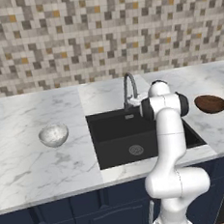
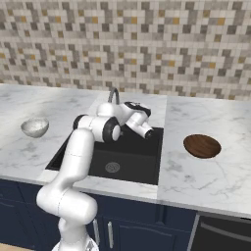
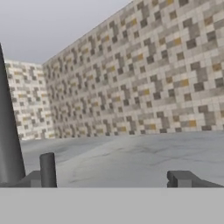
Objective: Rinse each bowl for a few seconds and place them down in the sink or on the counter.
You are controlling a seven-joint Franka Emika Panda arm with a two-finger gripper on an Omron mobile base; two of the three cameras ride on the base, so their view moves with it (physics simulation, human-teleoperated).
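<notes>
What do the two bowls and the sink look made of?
Left bowl: speckled pale grey-white, probably glazed ceramic or stone. Right bowl: dark brown with streaks like grain, likely wood. Sink: flat matte black, maybe composite or coated metal.

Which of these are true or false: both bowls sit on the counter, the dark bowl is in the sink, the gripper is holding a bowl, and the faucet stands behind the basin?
1. Both bowls sit on the counter. True: the speckled bowl and the brown bowl flank the sink.
2. The dark bowl is in the sink. False: it rests on the counter beside it.
3. The gripper holds a bowl. False: it is open and empty.
4. The faucet stands behind the basin. True.
</notes>
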